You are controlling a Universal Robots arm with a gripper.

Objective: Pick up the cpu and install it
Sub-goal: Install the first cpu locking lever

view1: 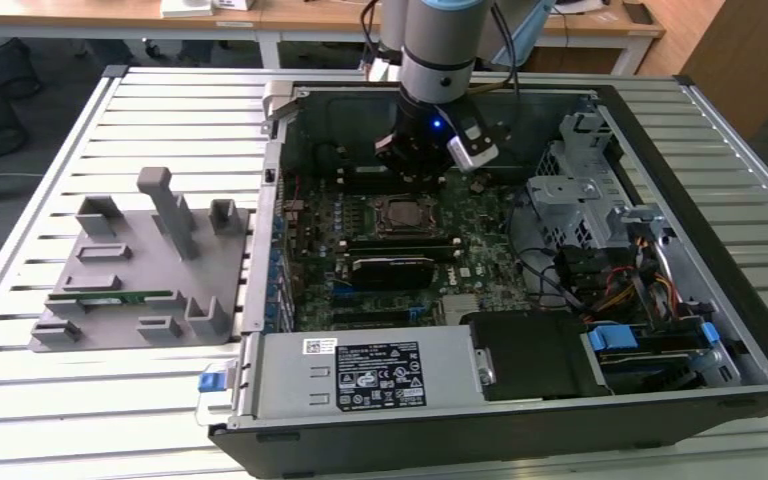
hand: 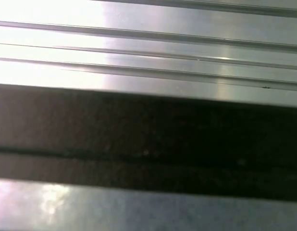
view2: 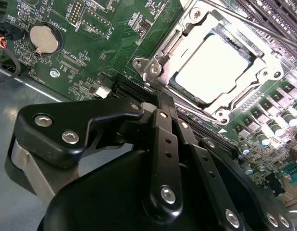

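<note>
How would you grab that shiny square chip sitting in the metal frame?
Take the cpu by two opposite edges, coming straight down from above. It lies flat inside the socket frame, which likely blocks any sideways approach and leaves only its top open.

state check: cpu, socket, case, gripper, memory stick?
cpu: seated in the socket, silvery top exposed.
socket: metal frame around the cpu; latched or not, cannot tell.
computer case: side panel off, motherboard exposed.
gripper: above the motherboard near the socket, holding nothing visible.
memory stick: lying in the grey holder outside the case.
</note>
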